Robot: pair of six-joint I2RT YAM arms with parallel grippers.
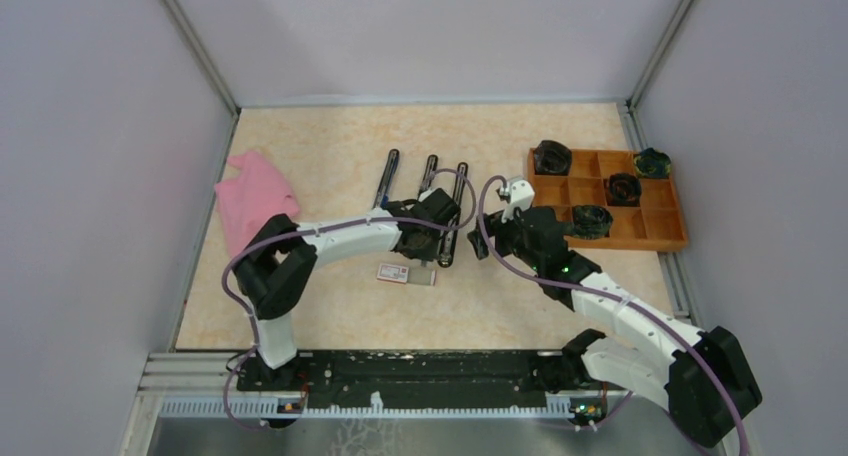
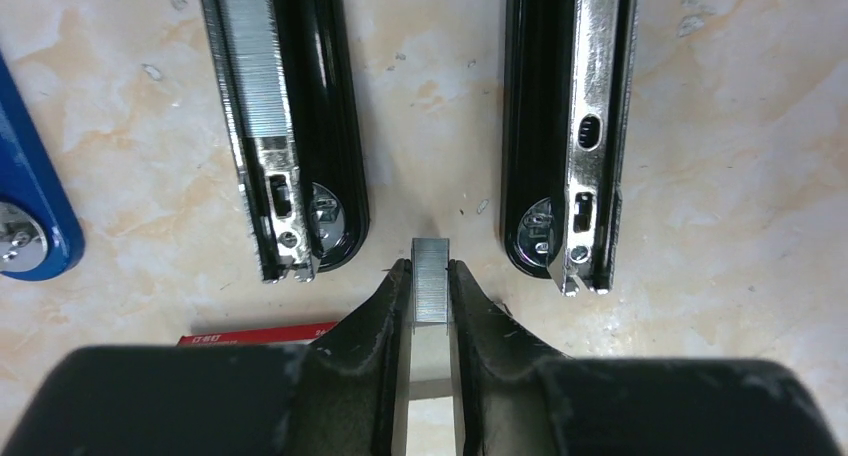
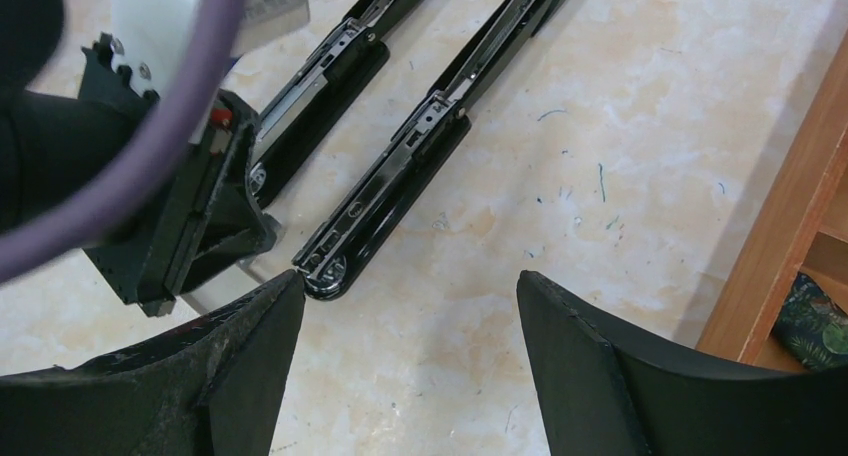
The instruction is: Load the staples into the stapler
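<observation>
At left, the left stapler (image 2: pixel 285 126) is seen already filled. Between it and the right stapler (image 2: pixel 585 126), the staples (image 2: pixel 432 281) are pinched by the left fingers (image 2: pixel 385 311), not yet loaded. The filled and seemingly empty channels are shown only by the left wrist view. The right fingers (image 3: pixel 255 366) are spread, empty.

We look down from high behind the arm bases (image 1: pixel 270 358) over the whole table (image 1: pixel 330 316), left wrist camera close above two open black staplers (image 2: pixel 305 126), right wrist camera slanting low across the same pair.
</observation>
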